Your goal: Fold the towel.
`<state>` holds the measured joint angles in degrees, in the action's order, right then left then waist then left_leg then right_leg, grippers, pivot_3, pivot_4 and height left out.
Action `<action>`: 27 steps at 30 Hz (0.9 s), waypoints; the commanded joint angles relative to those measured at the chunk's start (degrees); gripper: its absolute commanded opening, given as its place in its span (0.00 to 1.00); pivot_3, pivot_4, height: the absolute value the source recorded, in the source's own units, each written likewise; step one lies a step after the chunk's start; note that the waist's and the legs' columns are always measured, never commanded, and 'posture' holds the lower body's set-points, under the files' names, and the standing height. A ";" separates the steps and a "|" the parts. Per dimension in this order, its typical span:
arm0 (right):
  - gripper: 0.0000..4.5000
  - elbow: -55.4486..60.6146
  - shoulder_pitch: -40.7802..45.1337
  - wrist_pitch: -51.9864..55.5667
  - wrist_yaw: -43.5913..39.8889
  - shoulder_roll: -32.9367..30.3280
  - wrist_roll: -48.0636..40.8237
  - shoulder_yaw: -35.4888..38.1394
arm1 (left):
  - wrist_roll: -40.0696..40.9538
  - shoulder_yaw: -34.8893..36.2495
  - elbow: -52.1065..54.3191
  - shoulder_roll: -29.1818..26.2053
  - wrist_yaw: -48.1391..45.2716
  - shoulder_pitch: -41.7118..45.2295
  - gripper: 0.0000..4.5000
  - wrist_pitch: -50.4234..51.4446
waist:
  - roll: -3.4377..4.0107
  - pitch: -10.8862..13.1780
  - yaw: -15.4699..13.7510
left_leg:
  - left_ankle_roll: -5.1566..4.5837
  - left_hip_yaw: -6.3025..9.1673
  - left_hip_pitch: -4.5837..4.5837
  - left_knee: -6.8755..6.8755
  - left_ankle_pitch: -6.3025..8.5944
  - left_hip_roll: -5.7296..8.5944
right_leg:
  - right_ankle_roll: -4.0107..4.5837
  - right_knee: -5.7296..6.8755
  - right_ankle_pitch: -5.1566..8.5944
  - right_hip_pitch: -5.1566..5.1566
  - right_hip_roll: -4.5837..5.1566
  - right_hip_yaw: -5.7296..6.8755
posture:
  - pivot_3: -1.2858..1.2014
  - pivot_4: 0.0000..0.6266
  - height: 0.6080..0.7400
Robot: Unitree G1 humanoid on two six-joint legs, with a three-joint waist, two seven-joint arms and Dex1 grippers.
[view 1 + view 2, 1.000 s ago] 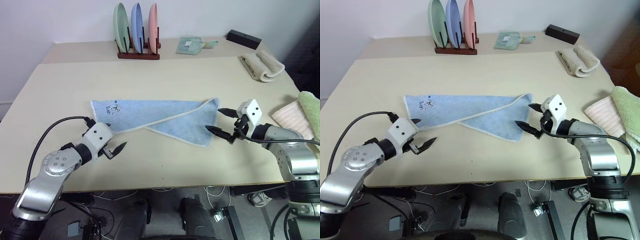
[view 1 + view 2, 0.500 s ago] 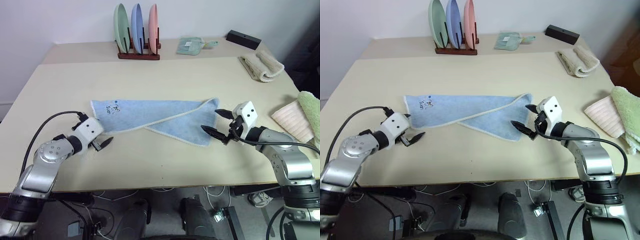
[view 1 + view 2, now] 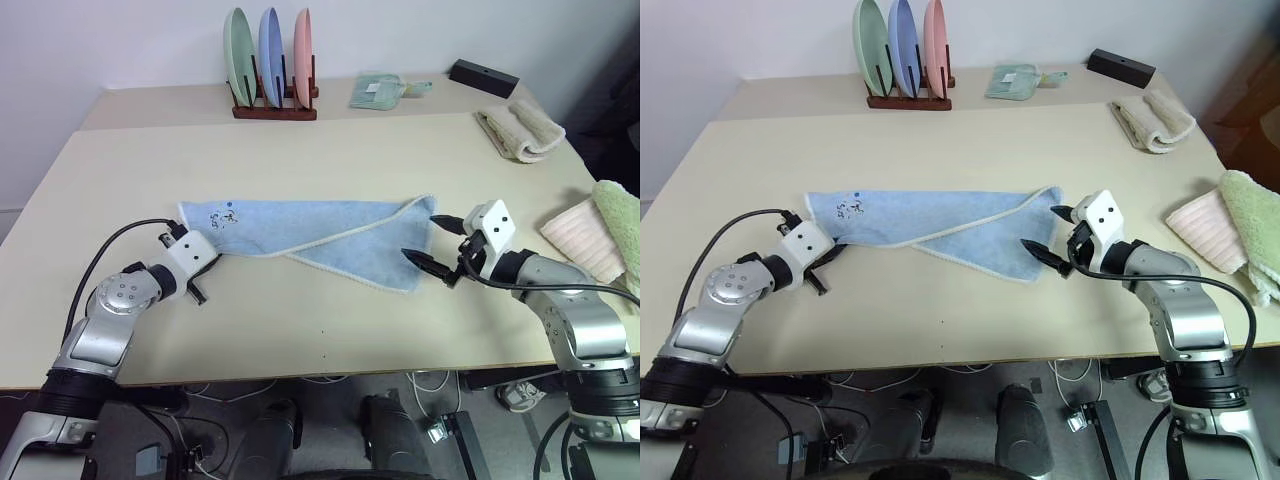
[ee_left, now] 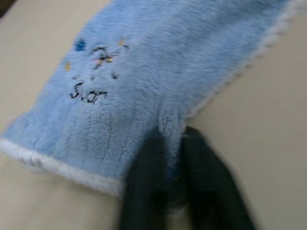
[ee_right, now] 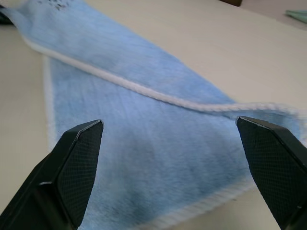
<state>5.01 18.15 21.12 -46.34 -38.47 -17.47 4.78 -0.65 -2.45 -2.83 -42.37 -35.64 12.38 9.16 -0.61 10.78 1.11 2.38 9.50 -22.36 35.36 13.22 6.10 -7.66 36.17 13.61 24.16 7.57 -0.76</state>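
Two grippers at towel, mid-table: left gripper pinched on printed corner hem, right gripper wide open beside far end. Close right before lifting; keep corners level.

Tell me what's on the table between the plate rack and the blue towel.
Nothing: in the left eye view, bare table separates the plate rack from the towel.

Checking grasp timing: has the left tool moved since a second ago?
Yes. The left tool moved up to the towel and shut on its printed corner.
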 commanded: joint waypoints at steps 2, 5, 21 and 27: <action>1.00 -4.44 5.54 -5.01 -0.70 -2.37 5.06 -2.02 | -0.37 3.27 3.49 -1.87 0.16 -2.01 0.01 0.74 | -0.01 0.01 -0.18 | 0.00 -0.01 -0.01 -0.01 0.00 0.00 | 0.00 -0.01 0.00 0.01 0.00 0.00 | 0.52 0.24 0.98; 1.00 -15.44 13.11 -12.60 0.59 -3.84 13.19 -6.28 | 0.31 5.53 6.15 -2.40 0.27 -4.80 0.01 0.95 | -0.01 0.02 -0.01 | 0.00 -0.06 -0.02 -0.01 0.00 0.01 | -0.01 -0.02 0.00 0.03 0.01 -0.03 | 0.52 0.24 0.98; 0.89 -65.17 41.06 -52.57 8.17 0.91 38.34 -23.83 | 1.14 8.59 9.51 -1.49 -0.02 -10.43 0.00 0.81 | -0.01 0.03 0.40 | 0.02 -0.15 -0.03 -0.11 -0.01 0.02 | 0.01 -0.01 -0.03 0.15 -0.03 -0.14 | 0.52 0.24 0.98; 0.26 -68.60 43.10 -56.87 8.94 1.22 39.12 -23.59 | 1.08 9.09 8.01 -0.90 0.45 -12.73 0.00 -1.70 | 0.00 0.03 1.07 | 0.02 -0.13 -0.03 -0.13 -0.01 0.03 | 0.02 0.00 -0.04 0.16 -0.03 -0.17 | 0.52 0.24 0.98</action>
<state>-63.67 59.58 -34.02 -37.66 -36.77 21.93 -19.81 0.47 5.31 5.33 -43.33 -35.80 0.07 8.47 -0.61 10.81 2.19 2.40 9.38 -22.39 35.22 13.21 6.13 -7.64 36.17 13.56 24.33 7.54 -0.93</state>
